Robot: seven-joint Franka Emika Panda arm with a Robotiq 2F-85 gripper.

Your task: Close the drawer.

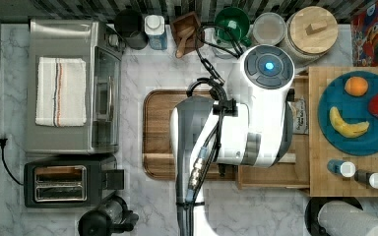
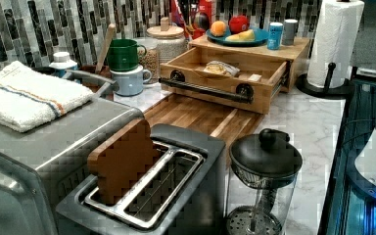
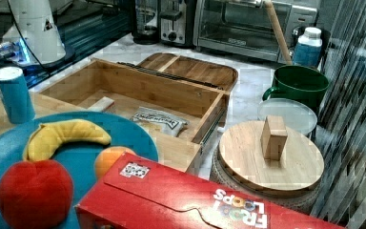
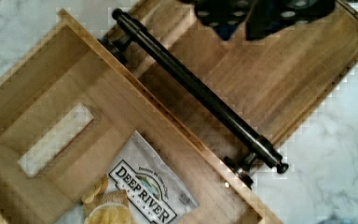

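Observation:
The drawer [image 2: 225,68] is a shallow light-wood box pulled out from under the thick slab [image 2: 254,48] that bears a blue plate. Its long black bar handle [image 2: 205,90] faces the dark cutting board [image 2: 196,115]. A chip bag [image 4: 149,191] and a small pale block [image 4: 53,140] lie inside the drawer [image 4: 74,93]. In the wrist view my gripper [image 4: 242,18] hovers over the cutting board [image 4: 279,79], just beyond the handle [image 4: 196,88] and clear of it. In the top view the white arm [image 1: 236,123] covers most of the drawer [image 1: 270,178]. The right view shows the drawer [image 3: 138,90] open.
A toaster oven [image 1: 69,83] and toaster [image 1: 61,183] stand at the top view's left, with a French press [image 1: 103,221] below them. Mugs, jars and a cereal box [image 1: 374,32] line the top view's upper edge. A paper towel roll [image 1: 344,219] stands at the top view's lower right.

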